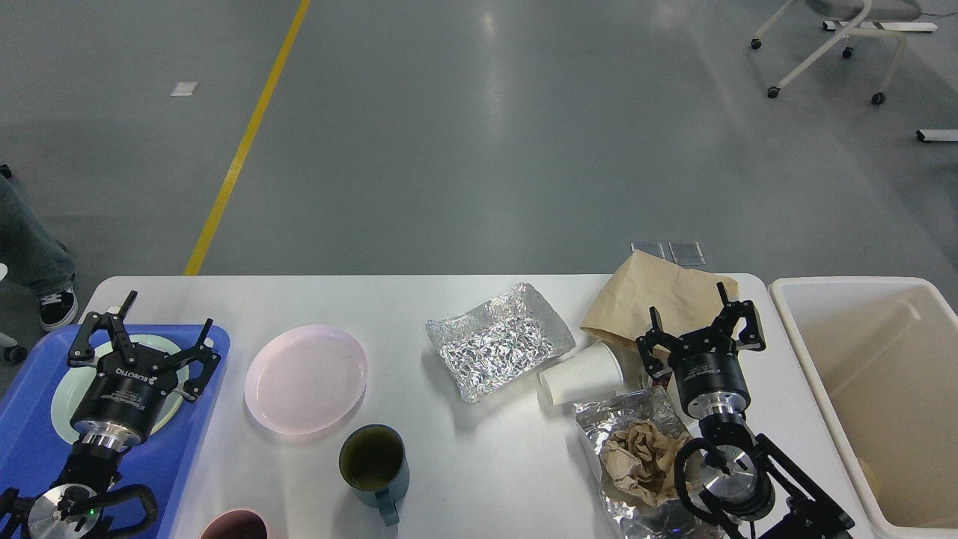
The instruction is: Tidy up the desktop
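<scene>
The white desktop (464,464) spans the lower half of the head view. On it lie a pink plate (305,378), a dark green mug (374,463), a crumpled foil tray (495,340), a tipped white paper cup (582,373), a brown paper bag (658,296) and a foil sheet holding crumpled brown paper (636,457). My left gripper (144,329) is open above a pale green plate (67,389) in the blue tray (30,442). My right gripper (703,329) is open over the bag's near edge, empty.
A cream bin (883,389) stands against the desktop's right end. The rim of a pink cup (233,525) shows at the bottom edge. Beyond the far edge is grey floor with a yellow line (247,135) and a chair base (838,45). A person's shoe (56,307) shows at the left.
</scene>
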`<state>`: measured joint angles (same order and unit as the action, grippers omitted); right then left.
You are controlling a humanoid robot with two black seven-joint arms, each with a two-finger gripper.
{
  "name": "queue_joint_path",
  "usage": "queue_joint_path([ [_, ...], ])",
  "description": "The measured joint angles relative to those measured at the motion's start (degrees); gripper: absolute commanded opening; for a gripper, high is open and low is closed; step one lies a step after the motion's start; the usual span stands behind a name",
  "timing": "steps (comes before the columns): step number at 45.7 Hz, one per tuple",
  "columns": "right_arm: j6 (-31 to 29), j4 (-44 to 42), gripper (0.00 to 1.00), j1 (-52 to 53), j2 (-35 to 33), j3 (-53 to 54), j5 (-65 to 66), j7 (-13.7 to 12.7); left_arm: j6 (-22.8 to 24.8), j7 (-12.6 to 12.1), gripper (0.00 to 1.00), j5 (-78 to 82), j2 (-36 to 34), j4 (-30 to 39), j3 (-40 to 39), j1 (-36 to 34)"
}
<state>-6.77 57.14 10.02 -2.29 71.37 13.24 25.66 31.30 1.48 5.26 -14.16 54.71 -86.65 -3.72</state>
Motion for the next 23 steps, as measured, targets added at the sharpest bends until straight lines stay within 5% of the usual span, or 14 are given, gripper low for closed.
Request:
queue_joint_path([
  [23, 0.0, 0.0, 1.00, 0.0, 0.0, 0.0, 0.0, 0.0, -1.1, 0.2, 0.97, 0.6, -1.8, -0.6, 0.0, -0.1],
])
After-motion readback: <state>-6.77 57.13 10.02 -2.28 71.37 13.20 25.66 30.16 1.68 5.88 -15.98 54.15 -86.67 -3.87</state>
